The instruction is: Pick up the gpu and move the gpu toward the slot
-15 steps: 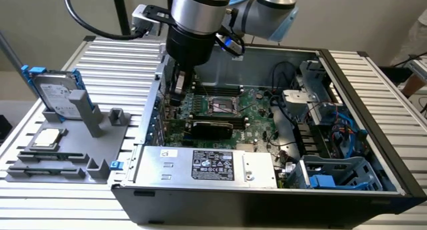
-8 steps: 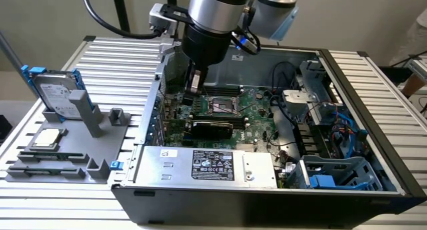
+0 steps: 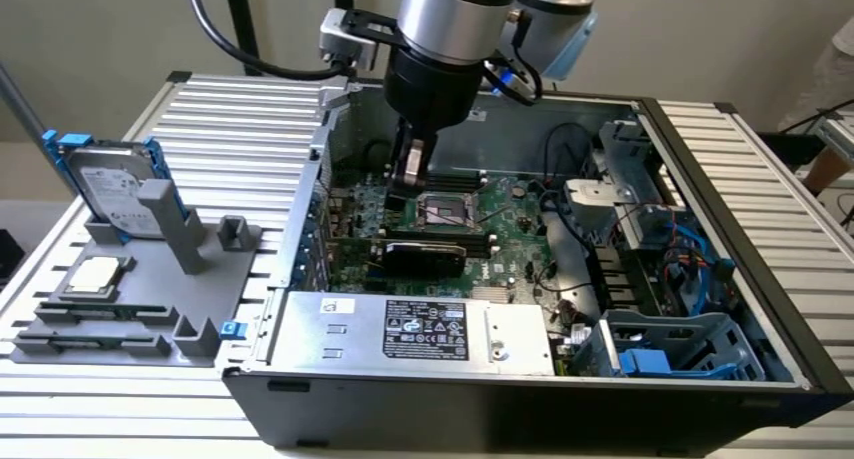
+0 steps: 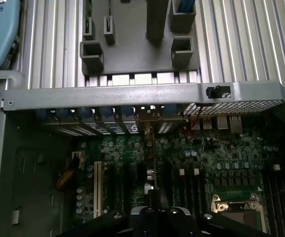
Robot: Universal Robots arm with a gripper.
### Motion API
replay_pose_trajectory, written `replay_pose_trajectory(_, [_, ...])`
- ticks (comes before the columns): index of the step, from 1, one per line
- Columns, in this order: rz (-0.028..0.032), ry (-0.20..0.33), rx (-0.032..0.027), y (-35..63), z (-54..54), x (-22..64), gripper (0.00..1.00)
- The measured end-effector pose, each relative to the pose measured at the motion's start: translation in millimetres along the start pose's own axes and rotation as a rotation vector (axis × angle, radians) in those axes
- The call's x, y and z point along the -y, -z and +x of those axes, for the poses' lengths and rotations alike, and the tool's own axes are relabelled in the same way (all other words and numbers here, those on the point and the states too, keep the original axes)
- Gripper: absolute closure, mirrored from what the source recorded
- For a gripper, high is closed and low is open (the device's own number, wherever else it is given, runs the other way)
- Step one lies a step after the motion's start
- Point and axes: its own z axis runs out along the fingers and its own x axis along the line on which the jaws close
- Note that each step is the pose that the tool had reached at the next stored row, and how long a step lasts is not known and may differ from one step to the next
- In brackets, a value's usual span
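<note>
**Position.** The gripper reaches down into the open computer case, over the motherboard. In the wrist view, the gripper sits directly in line with the top edge of the gpu.

**Grip.** The gripper is shut, and contact with the card is not confirmed.

**Card.** The gpu stands on edge on the motherboard. Its black face is turned toward the power supply. Its metal bracket end lies against the case's rear wall.

**Step in hand.** Judged from position, the work is at the card itself, with the gripper aligned to it inside the case. The card looks upright and close to its seat.

**Requirement.** Any further move calls for three things:
- a firm hold on the top edge;
- the card kept upright and parallel to the slot;
- the bracket kept from snagging the rear wall.
</note>
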Motion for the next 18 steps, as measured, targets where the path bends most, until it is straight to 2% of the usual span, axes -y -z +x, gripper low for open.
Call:
replay_pose_trajectory(5, [0.0329,0.003,0.0018,2.1,-0.3,3.8,0.89])
replay_pose_trajectory(7, [0.0435,0.006,0.0019,3.4,-0.2,4.7,0.89])
replay_pose_trajectory(9, [0.05,0.009,0.0017,5.9,0.1,4.9,0.89])
replay_pose_trajectory(15, [0.0598,0.019,0.0008,17.8,1.2,3.7,0.89])
replay_pose_trajectory(18, [0.0684,0.025,0.0011,21.1,1.8,3.3,0.89])
